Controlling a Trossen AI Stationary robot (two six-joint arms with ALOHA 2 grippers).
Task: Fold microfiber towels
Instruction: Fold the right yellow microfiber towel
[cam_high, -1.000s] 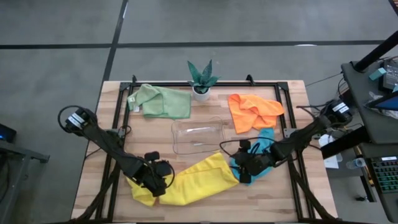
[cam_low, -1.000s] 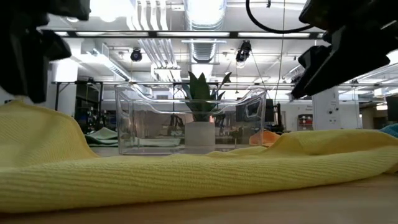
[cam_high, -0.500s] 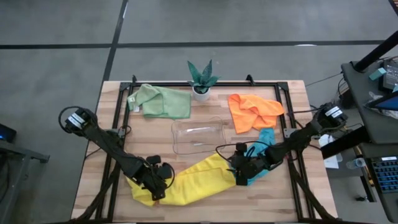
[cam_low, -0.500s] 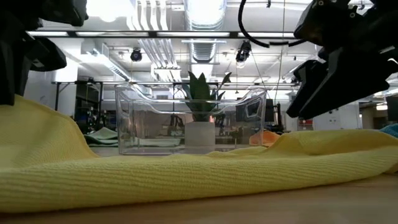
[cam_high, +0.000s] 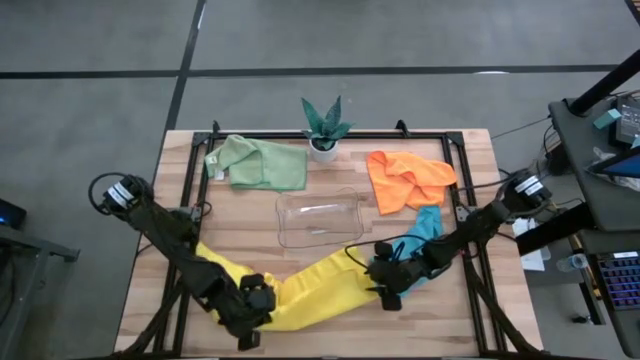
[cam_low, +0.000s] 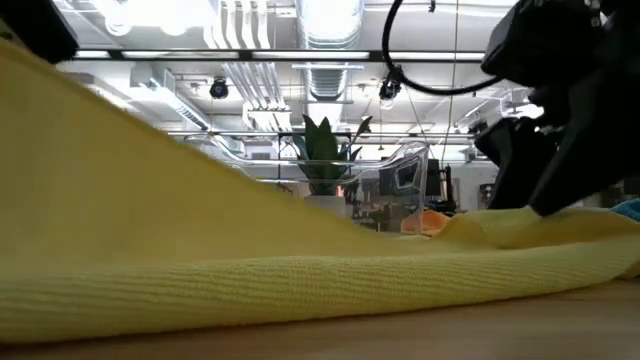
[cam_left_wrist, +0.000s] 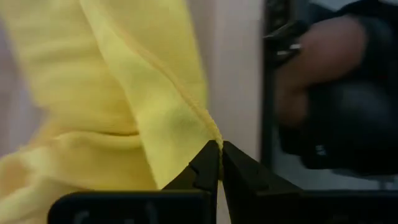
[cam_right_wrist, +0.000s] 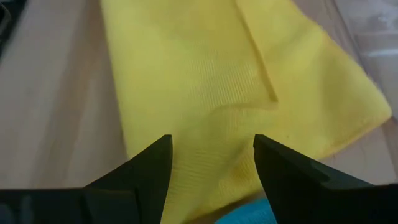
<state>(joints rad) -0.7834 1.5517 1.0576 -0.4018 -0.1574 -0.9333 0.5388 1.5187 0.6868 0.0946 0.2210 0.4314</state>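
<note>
A yellow microfiber towel (cam_high: 320, 285) lies stretched along the table's near side. Its left part is raised and fills the left of the low view (cam_low: 150, 200). My left gripper (cam_high: 255, 308) is shut on this towel's near-left end. My right gripper (cam_high: 385, 288) stands open just over the towel's right end (cam_right_wrist: 205, 93), one finger to each side of a flat patch. Whether its tips touch the cloth, I cannot tell. A teal-blue towel (cam_high: 425, 232) lies under my right arm. A pale green towel (cam_high: 260, 165) and an orange towel (cam_high: 405, 178) lie at the far side. My left gripper (cam_left_wrist: 219, 149) pinches a hemmed edge of the yellow towel at a corner (cam_left_wrist: 208, 127) between its two fingertips. The fingers slant down at it. The cloth runs up from the table to the fingers, and the towel's right part stays flat on the table.
A clear plastic tray (cam_high: 318, 218) stands mid-table just beyond the yellow towel. A small potted plant (cam_high: 325, 128) stands at the far edge. A black frame (cam_high: 455, 150) runs along the table's sides.
My left gripper has shut on the yellow towel's left end, then gone toward the near edge and a little up. The towel's left part has lifted, hiding much of the tray in the low view, and its right end has stayed flat. My right gripper has sunk toward that right end, still open.
</note>
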